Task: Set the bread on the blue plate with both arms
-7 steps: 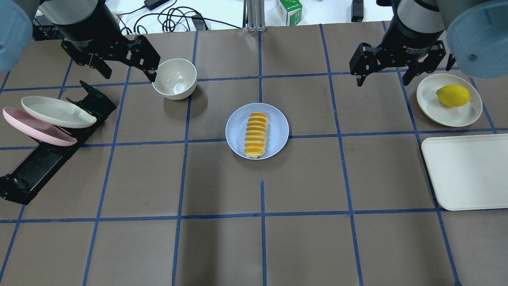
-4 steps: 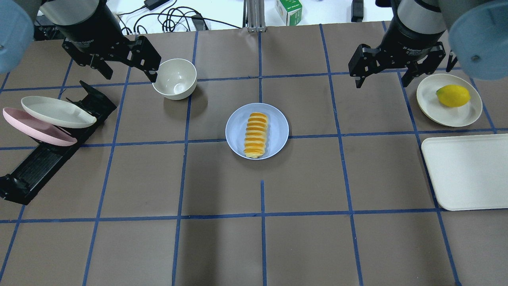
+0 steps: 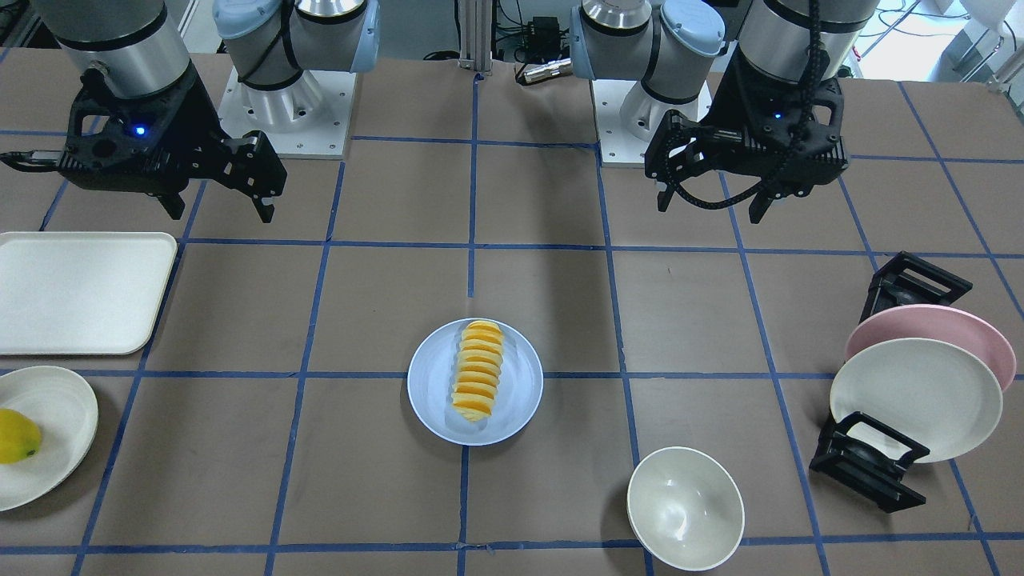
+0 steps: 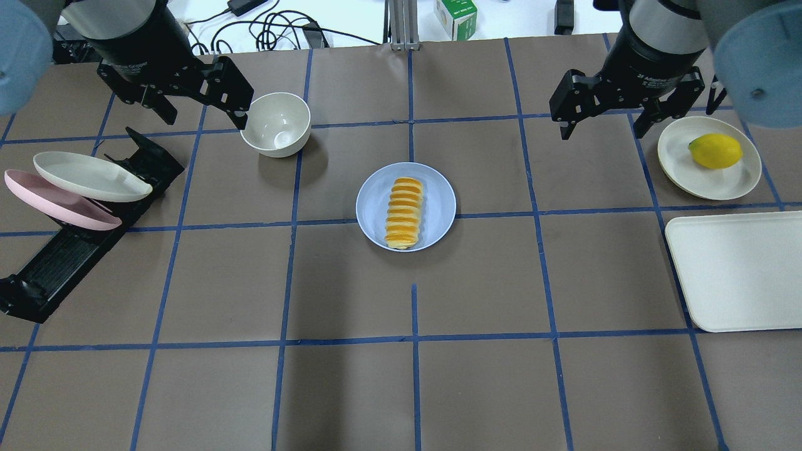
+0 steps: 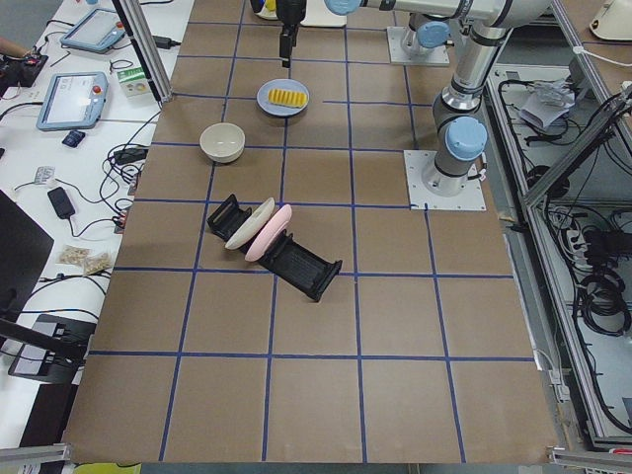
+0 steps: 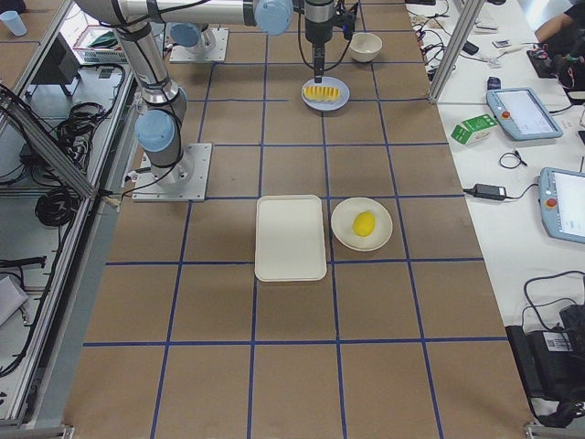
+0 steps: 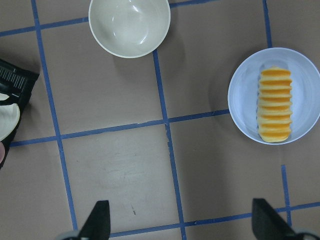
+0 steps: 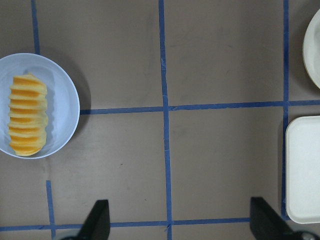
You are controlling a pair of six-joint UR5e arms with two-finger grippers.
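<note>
The bread [image 4: 404, 213] lies lengthwise on the blue plate [image 4: 438, 200] at the table's middle. Both also show in the front view, bread [image 3: 478, 370] on plate [image 3: 520, 392], and in both wrist views: the left shows bread [image 7: 275, 105] and plate [image 7: 245, 100], the right shows bread [image 8: 27, 115] and plate [image 8: 62, 100]. My left gripper [image 4: 203, 118] is open and empty, raised beside the bowl, far left of the plate. My right gripper [image 4: 601, 131] is open and empty, raised far right of the plate. Neither touches the bread.
A cream bowl [image 4: 276, 122] stands near the left gripper. A black rack [image 4: 62, 250] at the left holds a cream plate [image 4: 91, 175] and a pink plate [image 4: 56, 200]. At the right are a cream plate [image 4: 736, 178] with a yellow fruit [image 4: 715, 150] and a white tray [image 4: 739, 269].
The right arm has drifted very slightly. The left gripper, the bread and the blue plate have not moved. Both grippers stay open.
</note>
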